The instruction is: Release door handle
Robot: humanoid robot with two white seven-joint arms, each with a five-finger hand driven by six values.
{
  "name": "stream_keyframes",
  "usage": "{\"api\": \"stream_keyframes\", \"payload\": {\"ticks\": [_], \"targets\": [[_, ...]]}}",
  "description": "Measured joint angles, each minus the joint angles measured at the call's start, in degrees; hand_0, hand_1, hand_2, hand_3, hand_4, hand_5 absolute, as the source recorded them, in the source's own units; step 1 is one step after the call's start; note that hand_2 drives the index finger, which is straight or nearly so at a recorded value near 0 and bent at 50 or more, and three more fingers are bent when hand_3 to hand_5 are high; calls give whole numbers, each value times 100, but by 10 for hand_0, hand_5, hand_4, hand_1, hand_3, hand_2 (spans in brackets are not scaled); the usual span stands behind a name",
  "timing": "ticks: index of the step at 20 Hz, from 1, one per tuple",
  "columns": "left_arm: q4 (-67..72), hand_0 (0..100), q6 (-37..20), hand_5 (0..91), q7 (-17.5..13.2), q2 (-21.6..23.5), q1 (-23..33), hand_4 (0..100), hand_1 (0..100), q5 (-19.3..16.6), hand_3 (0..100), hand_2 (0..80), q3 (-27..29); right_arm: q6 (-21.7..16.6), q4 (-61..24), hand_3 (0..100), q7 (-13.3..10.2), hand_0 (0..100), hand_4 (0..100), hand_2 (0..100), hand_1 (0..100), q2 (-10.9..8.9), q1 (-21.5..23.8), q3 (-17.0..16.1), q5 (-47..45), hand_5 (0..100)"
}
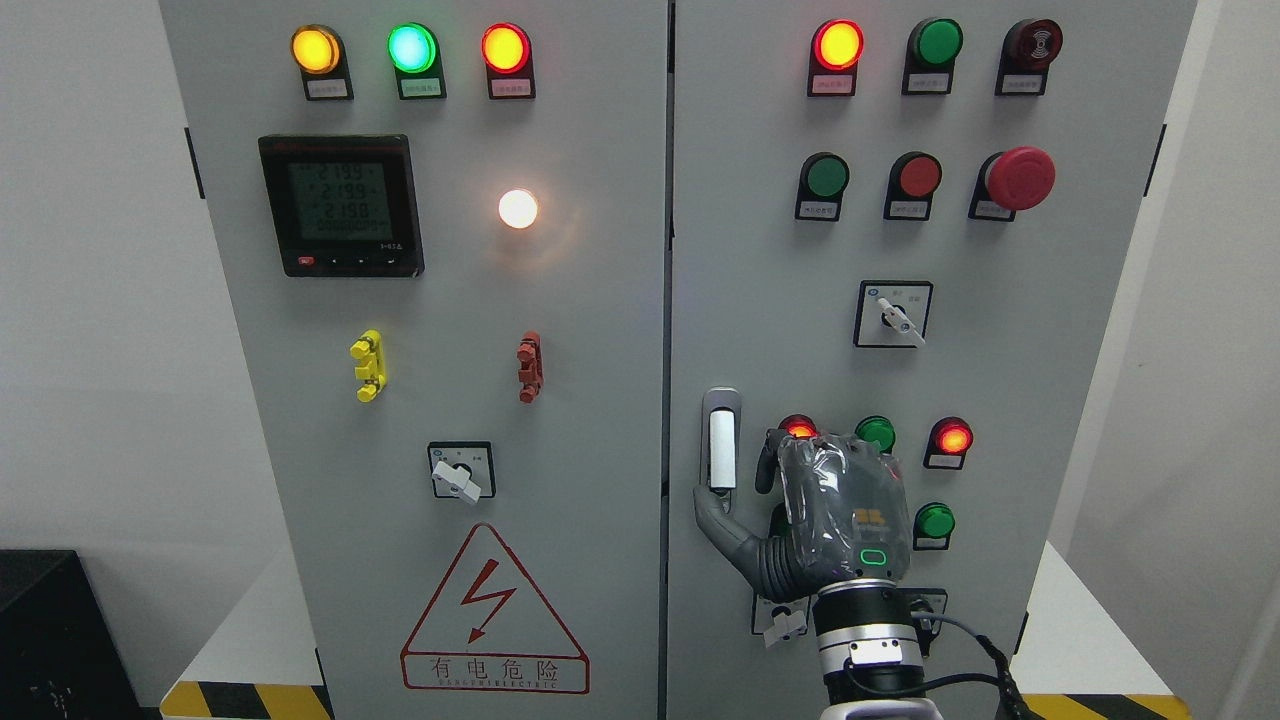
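Right robot hand [800, 510] closed, thumb just below white door handle [721, 450].

My right hand [835, 510]: grey moulded shell, back and knuckles wrapped in clear crinkled plastic film that catches the light. Small gold-orange square patch mid-back; below it a rounded green-lit ring. Thumb [722, 520] grey, ribbed in segments near its base, smooth at the tip. One dark finger [766, 462] shows black. Wrist [866, 640] a silver metal cylinder under a black collar, with a small dark rectangular port. Black cable [985, 650] loops off the wrist's side
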Motion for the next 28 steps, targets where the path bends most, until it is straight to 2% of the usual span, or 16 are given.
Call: {"api": "stream_keyframes", "payload": {"ticks": [7,21,28], "targets": [[0,0,1,0,1,0,0,4,0,0,107,44,0,0,0,965,0,248,759,696,360,4,-7,20,-4,684],[0,0,2,0,1,-1,0,4,0,0,104,45,0,-12,0,965,7,360,761,697,359,8,-1,37,-6,685],[0,0,2,0,1,-1,0,3,0,0,104,44,0,-18,-8,965,26,366,762,695,373,9,28,36,-6,685]]}}
